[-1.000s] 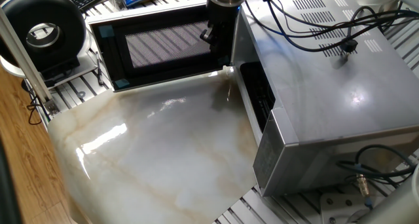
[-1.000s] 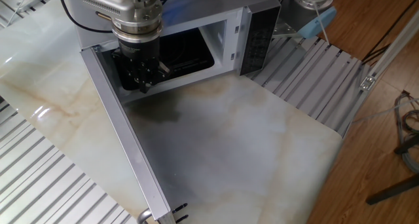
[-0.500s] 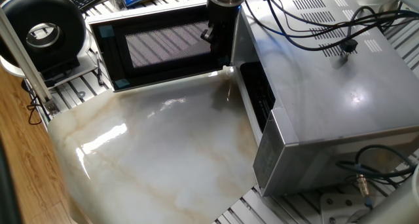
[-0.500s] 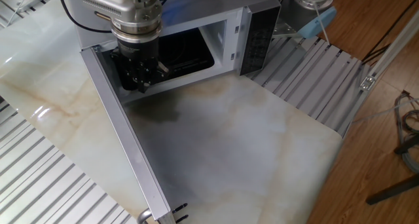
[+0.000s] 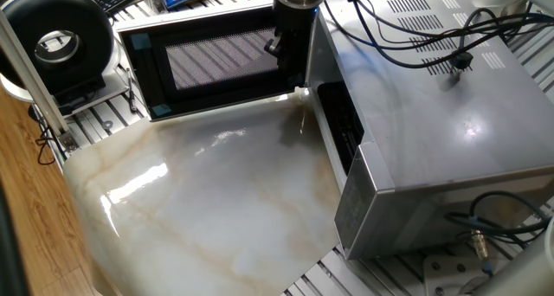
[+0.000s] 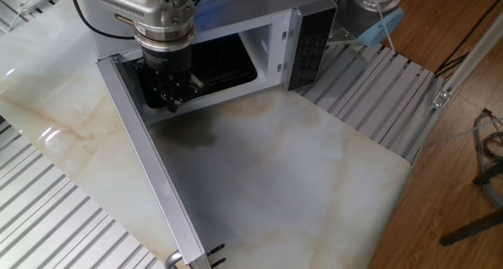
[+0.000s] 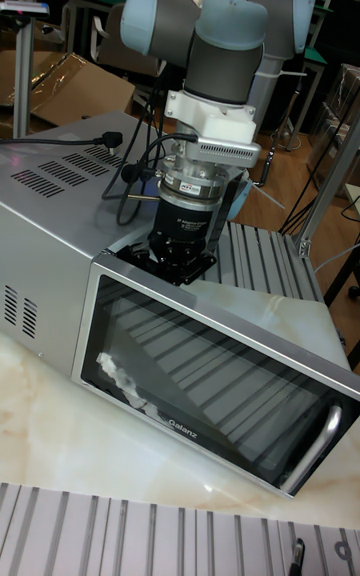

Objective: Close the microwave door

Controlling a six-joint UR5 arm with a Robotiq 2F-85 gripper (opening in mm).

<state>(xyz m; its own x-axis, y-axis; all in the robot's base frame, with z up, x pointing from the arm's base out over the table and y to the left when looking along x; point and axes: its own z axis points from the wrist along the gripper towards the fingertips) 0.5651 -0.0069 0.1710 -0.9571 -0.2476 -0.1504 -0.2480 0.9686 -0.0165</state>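
Observation:
The microwave (image 5: 433, 114) is a big silver box on the right with vent slots on top. Its door (image 5: 216, 62) is swung wide open and shows its black-framed mesh window. My gripper (image 5: 284, 58) hangs by the hinge side, close to the door's inner face and in front of the dark cavity (image 6: 220, 64). In the other fixed view the door (image 6: 149, 182) is edge-on, with the gripper (image 6: 172, 104) just right of it. Its fingers look shut and hold nothing. The tall fixed view shows the door's glass front (image 7: 200, 386), its bar handle (image 7: 316, 448), and the gripper (image 7: 180, 264) behind the door's top edge.
A round black-and-white device (image 5: 56, 41) stands at the far left beside the door's free end. Black cables (image 5: 433, 36) lie across the microwave's top. The marble tabletop (image 5: 216, 209) spreads in front of the cavity, with slatted aluminium (image 6: 377, 88) around it.

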